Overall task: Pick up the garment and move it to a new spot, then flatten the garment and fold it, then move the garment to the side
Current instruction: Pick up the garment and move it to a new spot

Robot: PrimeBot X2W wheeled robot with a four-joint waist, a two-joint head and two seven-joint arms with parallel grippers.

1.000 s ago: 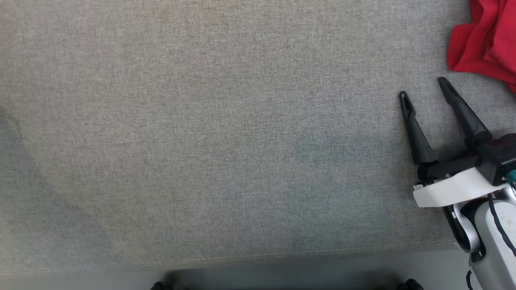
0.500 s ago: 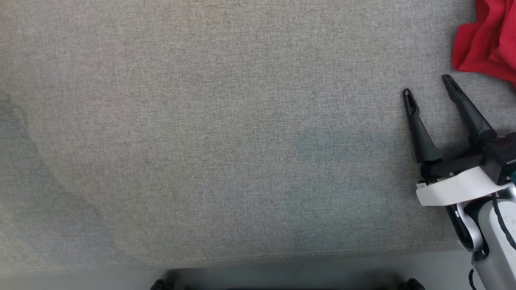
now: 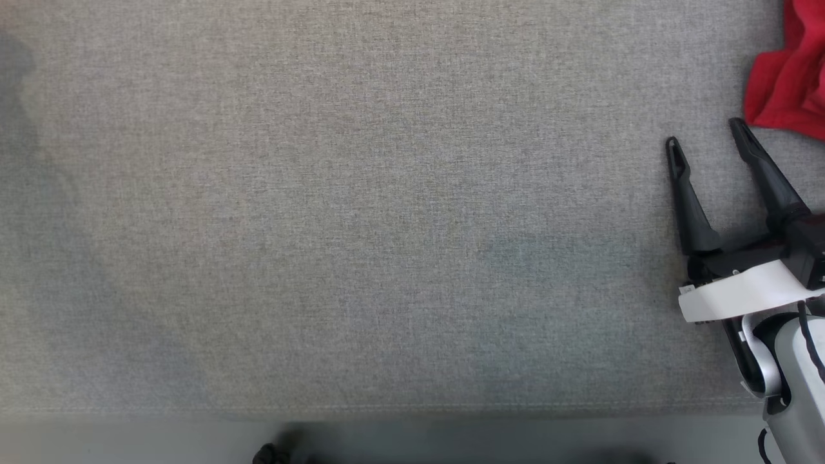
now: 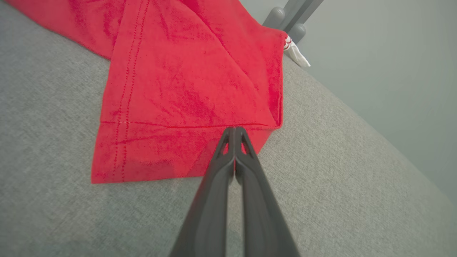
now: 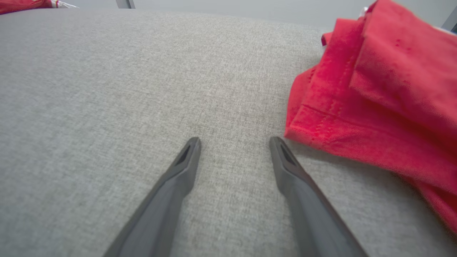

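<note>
Left gripper (image 4: 234, 131) first: its two fingers are pressed flat together, and the tips sit right over the near corner of the red garment (image 4: 185, 89), on the line of a fold. Honestly can't tell if any cloth is pinched between them.

That garment is bright red and a bit fuzzy, like terry. It has a double row of stitching along one edge, and one layer is folded over another so the corner makes a neat angle. It lies flat on the grey woven surface (image 4: 53, 117), close to that surface's far edge. A little white tag (image 4: 297, 56) pokes out at its far corner.

Right gripper (image 5: 234, 140): fingers spread wide apart, nothing between them, just grey weave underneath. Just beside its right finger, not touching, is a red bundle (image 5: 375, 107). It's the same colour and stacked in several thick folds with a stitched hem showing. In the head view it sits in the top right corner.

Count: two grippers with two fingers each. In the right wrist view there are two red patches, the bundle and a small red sliver (image 5: 21, 4) far off at the top left.
</note>
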